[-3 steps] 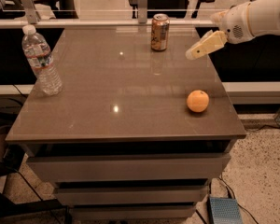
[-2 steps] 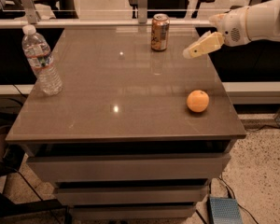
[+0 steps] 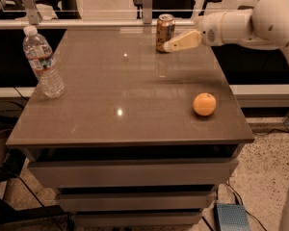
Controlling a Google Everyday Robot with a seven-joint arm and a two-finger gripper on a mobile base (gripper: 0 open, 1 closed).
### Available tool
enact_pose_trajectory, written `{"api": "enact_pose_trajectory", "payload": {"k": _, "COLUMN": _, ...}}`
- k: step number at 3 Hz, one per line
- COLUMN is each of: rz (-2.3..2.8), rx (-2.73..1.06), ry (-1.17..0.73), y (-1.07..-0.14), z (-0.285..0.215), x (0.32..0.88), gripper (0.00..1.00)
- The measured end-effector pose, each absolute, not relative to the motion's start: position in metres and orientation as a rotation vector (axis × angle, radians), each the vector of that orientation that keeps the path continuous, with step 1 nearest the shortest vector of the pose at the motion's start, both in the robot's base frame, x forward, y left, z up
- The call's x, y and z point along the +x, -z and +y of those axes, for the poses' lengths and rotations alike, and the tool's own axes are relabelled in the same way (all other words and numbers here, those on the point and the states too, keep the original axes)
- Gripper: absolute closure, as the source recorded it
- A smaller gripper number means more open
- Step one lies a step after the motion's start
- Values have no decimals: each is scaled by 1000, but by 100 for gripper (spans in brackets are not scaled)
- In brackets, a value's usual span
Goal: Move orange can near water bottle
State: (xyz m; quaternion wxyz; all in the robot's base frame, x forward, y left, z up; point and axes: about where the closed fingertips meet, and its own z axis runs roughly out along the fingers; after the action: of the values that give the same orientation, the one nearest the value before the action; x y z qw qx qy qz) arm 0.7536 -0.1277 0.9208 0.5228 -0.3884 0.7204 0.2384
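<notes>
Over the last second the gripper (image 3: pixel 170 46) had closed in leftward across the far side of the table (image 3: pixel 135 124), from a spot well to the right of the orange can (image 3: pixel 165 32) to one where its pale tip sat just at the can's right side, low against it. Whether the two actually touched could not be told, but the gripper was open; nothing showed it having hold of anything. The can itself had not moved: it stood upright near the far edge of the table, right of the middle of that edge. The water bottle (image 3: pixel 43 64) also stood where it had been, upright near the left edge and well apart from the can. The orange fruit (image 3: pixel 204 104) lay untouched toward the right edge, nearer the front. The change suggested that the reach was still under way and that the grasp was yet to come. The carrying part of the task looked entirely undone, since the can would need to cross most of the tabletop to end up beside the bottle.
</notes>
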Motion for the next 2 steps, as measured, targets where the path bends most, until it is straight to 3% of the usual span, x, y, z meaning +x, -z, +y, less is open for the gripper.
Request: {"api": "enact_pose_trajectory", "payload": {"k": 2, "rz": 1725, "rx": -898, "ry": -574, "y": -888, "z": -88, "x": 807, "gripper": 0}}
